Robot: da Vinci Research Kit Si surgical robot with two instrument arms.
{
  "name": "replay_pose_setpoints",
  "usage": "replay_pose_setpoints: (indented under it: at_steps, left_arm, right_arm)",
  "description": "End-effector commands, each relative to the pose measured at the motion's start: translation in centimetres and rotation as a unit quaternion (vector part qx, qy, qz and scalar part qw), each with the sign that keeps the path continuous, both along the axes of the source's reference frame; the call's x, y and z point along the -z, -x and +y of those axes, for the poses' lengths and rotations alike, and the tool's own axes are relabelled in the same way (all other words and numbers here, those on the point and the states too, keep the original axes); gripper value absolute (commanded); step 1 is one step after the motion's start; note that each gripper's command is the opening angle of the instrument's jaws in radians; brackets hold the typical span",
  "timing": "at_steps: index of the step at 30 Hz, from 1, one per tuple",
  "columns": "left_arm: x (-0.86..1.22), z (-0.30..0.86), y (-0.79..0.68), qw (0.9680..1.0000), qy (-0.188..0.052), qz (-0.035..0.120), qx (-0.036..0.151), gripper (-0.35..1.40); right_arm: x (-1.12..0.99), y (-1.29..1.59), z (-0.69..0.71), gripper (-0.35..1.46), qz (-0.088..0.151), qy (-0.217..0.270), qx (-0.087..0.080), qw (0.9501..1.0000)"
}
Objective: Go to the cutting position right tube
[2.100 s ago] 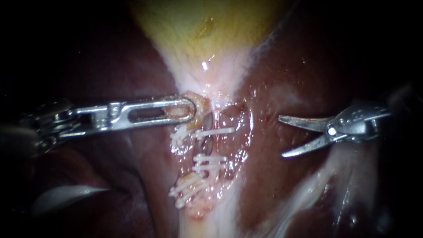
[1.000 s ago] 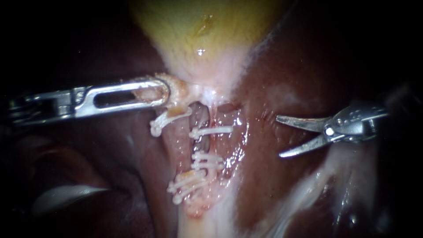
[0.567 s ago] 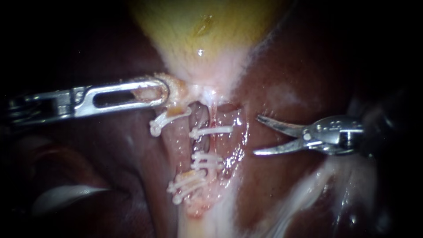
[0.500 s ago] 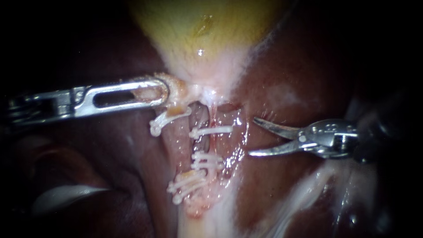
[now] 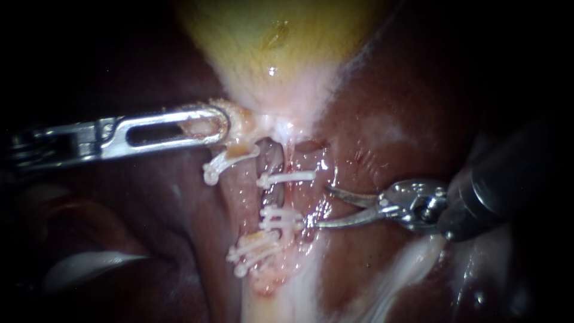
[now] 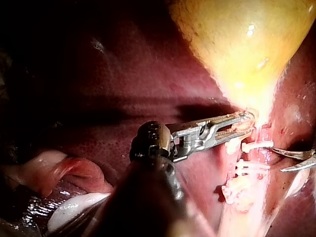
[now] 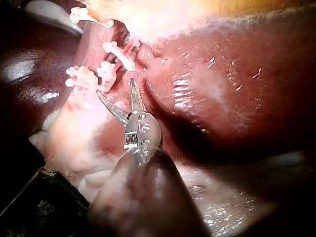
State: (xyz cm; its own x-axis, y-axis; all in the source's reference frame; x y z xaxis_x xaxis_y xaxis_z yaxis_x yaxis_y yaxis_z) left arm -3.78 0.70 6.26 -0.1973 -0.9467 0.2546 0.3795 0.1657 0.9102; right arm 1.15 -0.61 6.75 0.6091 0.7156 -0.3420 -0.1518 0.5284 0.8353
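Well, through the endoscope my left instrument (image 5: pixel 221 127) pinches a pale tan tissue stub (image 5: pixel 242 122) in slotted silver jaws below the yellow bulbous gallbladder (image 5: pixel 269 42), while my right instrument (image 5: pixel 318 207) holds curved blades spread just beside the glistening pink right tube (image 5: pixel 277 195), opposite the gap between its white plastic clips (image 5: pixel 287 177). From the left wrist, those jaws clamp the stub. From the right wrist, the blade tips lie just short of the tube.

The light falls on the middle and makes wet glints on the dark red liver (image 5: pixel 406 107); the edges stay black.
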Motion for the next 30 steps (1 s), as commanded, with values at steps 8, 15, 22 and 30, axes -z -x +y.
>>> replay_pose_setpoints:
  at_steps: [8,15,22,30]
  left_arm:
    - [0.0,-0.01,0.0,1.0,0.0,0.0,0.0,-0.35]
    - [0.0,-0.01,0.0,1.0,0.0,0.0,0.0,-0.35]
    - [-0.01,-0.02,0.01,1.0,0.001,0.0,0.0,-0.35]
    - [-0.01,-0.02,0.01,1.0,0.001,0.001,0.001,-0.35]
  right_arm:
    - [-0.15,-0.15,-0.02,1.37,-0.01,-0.041,-0.007,0.9991]
    - [-0.3,-0.32,-0.03,1.37,-0.006,-0.047,-0.014,0.9988]
    - [-0.41,-0.46,-0.01,1.37,0.005,-0.053,-0.02,0.9984]
    - [-0.46,-0.63,0.0,1.37,0.036,-0.068,-0.019,0.9969]
